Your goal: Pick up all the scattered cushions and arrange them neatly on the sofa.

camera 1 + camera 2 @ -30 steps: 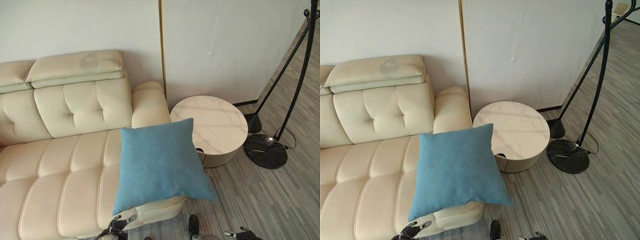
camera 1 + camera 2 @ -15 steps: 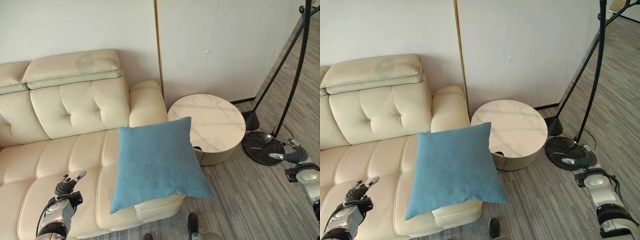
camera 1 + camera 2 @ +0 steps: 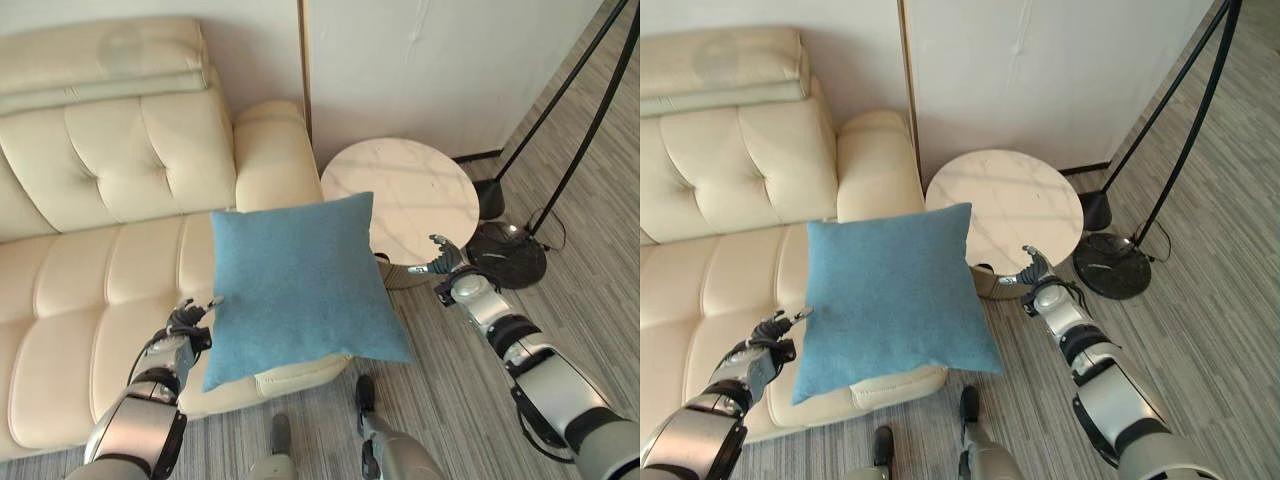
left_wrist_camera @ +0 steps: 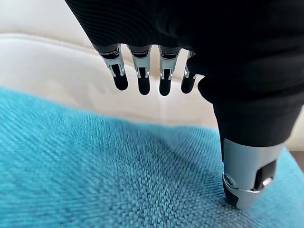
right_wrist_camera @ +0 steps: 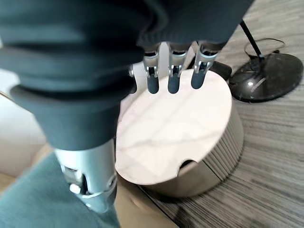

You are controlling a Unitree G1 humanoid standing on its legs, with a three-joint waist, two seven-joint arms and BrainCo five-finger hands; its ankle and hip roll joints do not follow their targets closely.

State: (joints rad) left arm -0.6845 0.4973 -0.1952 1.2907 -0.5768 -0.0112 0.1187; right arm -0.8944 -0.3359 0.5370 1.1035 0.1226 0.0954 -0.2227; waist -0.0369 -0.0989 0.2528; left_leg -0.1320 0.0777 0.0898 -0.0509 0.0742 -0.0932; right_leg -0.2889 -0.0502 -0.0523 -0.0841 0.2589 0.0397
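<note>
A blue square cushion [image 3: 295, 280] lies tilted over the front right corner of the cream leather sofa [image 3: 100, 270], part of it overhanging the floor. My left hand [image 3: 185, 322] is at the cushion's left edge, open. In the left wrist view its straight fingers [image 4: 140, 71] hover over the cream sofa and its thumb tip rests on or just above the blue fabric. My right hand [image 3: 447, 264] is open, to the right of the cushion and apart from it, by the front rim of the round table. The right wrist view shows the cushion's corner [image 5: 33, 199] beside the thumb.
A round marble-topped side table [image 3: 400, 195] stands close against the sofa's right arm. A floor lamp's black base [image 3: 505, 255] and thin poles [image 3: 570, 130] are just right of it. Behind is a white wall; wood-look flooring [image 3: 470, 400] spreads to the right.
The camera has tipped down. My left hand has moved right to the cushion's left edge. My right hand has come in from the far right to the table's front. The cushion stays put.
</note>
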